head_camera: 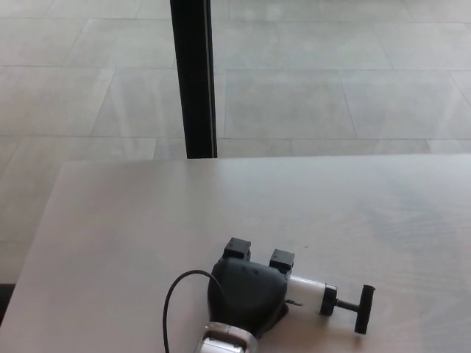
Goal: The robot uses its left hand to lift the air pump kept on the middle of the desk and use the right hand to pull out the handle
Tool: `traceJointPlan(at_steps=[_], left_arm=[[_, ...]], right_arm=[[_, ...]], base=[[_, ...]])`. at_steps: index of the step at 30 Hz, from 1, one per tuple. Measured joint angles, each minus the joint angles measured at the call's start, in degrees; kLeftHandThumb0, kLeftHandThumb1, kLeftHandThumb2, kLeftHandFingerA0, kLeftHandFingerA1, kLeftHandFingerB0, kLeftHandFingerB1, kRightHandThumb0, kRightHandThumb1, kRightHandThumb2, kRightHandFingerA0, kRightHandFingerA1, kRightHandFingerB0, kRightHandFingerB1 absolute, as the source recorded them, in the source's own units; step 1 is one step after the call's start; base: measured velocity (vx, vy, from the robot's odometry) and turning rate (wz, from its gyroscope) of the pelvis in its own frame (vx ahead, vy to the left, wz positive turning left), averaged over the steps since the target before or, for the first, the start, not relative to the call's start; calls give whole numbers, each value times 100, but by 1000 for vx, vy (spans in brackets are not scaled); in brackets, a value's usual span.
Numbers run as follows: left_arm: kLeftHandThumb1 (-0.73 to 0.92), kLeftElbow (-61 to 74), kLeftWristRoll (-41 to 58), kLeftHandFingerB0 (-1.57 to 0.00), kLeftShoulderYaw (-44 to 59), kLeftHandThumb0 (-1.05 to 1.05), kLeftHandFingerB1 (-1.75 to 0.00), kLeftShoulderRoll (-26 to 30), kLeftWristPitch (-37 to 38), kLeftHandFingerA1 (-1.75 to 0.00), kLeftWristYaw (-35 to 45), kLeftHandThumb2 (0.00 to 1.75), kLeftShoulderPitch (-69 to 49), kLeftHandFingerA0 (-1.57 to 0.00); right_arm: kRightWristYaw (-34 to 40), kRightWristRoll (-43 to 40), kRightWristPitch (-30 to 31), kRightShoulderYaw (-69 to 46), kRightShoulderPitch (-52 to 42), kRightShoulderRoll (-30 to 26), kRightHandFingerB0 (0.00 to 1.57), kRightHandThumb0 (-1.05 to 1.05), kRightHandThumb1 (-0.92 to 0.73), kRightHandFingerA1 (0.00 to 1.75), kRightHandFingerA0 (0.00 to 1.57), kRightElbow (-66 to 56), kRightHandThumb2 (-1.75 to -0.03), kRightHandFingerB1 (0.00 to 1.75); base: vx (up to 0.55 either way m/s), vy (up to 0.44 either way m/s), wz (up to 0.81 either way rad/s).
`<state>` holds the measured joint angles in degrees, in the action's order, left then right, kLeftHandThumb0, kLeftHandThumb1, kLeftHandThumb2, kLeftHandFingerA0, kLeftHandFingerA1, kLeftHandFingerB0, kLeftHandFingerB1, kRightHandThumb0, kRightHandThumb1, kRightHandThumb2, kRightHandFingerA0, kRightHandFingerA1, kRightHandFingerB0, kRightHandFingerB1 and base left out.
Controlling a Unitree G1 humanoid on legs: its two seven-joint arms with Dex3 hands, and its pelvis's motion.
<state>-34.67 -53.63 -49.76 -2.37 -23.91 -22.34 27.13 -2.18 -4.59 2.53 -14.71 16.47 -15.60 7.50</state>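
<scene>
The air pump lies on the white desk near its front edge, a white barrel with a black collar and a black T-handle pointing right. My left hand covers the barrel's left end, its two black fingertips showing past the far side, and it is shut on the pump. The pump's left part is hidden under the hand. A black cable loops off my left wrist. My right hand does not show.
A black vertical post stands beyond the desk's far edge. Grey tiled floor lies behind. The desk's left edge runs diagonally at the picture's left.
</scene>
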Motion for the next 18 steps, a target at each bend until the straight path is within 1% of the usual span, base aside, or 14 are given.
traceJointPlan(at_steps=[2,3,5,6,7,8,11,12,13,14,15,16,17,18], left_arm=[[69,-1,4,-71,128,-19,-137,20,189,-175,-98,92,-41,-80],[64,-1,5,-70,170,-17,-142,29,256,-175,-129,94,-58,-83],[64,5,12,-67,294,-16,-148,49,453,-175,-230,97,-115,-78],[61,17,18,-68,346,-12,-155,53,518,-175,-254,97,-142,-79],[61,29,27,-68,416,-12,-155,57,613,-175,-293,97,-177,-79],[64,25,35,-68,452,-12,-152,64,685,-175,-335,97,-194,-79],[59,37,79,-73,581,-13,-147,114,934,-175,-424,107,-233,-82],[62,56,103,-75,654,-5,-139,144,1036,-175,-446,108,-216,-90],[62,48,120,-75,712,-5,-139,179,1151,-175,-488,108,-203,-90],[62,31,131,-66,748,-14,-151,205,1225,-175,-512,101,-195,-76],[62,19,155,-65,814,-13,-154,241,1327,-175,-534,102,-175,-76],[61,14,184,-66,874,-11,-152,264,1395,-175,-545,104,-146,-78],[60,10,217,-68,938,-11,-147,301,1456,-175,-535,105,-112,-76],[61,3,247,-70,1006,-8,-143,346,1503,-172,-516,101,-73,-76]], right_arm=[[26,-9,-13,-34,1,26,42,-48,-83,57,54,25,-64,38],[37,-9,-16,-38,1,35,43,-47,-82,57,56,29,-64,38],[68,-9,-33,-46,2,59,43,-48,-81,58,58,55,-64,38],[73,-10,-45,-48,2,70,43,-50,-79,59,60,71,-63,38],[79,-12,-59,-53,1,84,43,-50,-79,59,60,89,-63,38],[81,-15,-65,-56,-1,93,35,-55,-63,66,54,90,-94,51],[84,-17,-71,-59,-28,115,34,-56,-62,68,56,65,-93,52],[85,-17,-68,-55,-42,123,33,-57,-62,69,55,43,-94,52],[86,-17,-50,-48,-52,139,33,-57,-62,69,55,-7,-94,52],[87,-17,-39,-42,-55,150,39,-57,-76,66,60,-37,-63,39],[89,-18,-7,-22,-65,171,39,-60,-75,70,58,-91,-62,39],[88,-20,25,6,-72,191,39,-64,-75,67,57,-139,-62,38],[85,-24,80,45,-74,207,34,-64,-59,72,54,-192,-94,52],[83,-29,150,93,-74,229,34,-64,-58,72,51,-257,-94,52]], base=[[0,0,0],[0,0,0],[0,0,0],[0,0,0],[0,0,0],[0,0,0],[0,0,0],[0,0,0],[0,0,0],[0,0,0],[0,0,0],[0,0,0],[0,0,0],[0,0,0]])
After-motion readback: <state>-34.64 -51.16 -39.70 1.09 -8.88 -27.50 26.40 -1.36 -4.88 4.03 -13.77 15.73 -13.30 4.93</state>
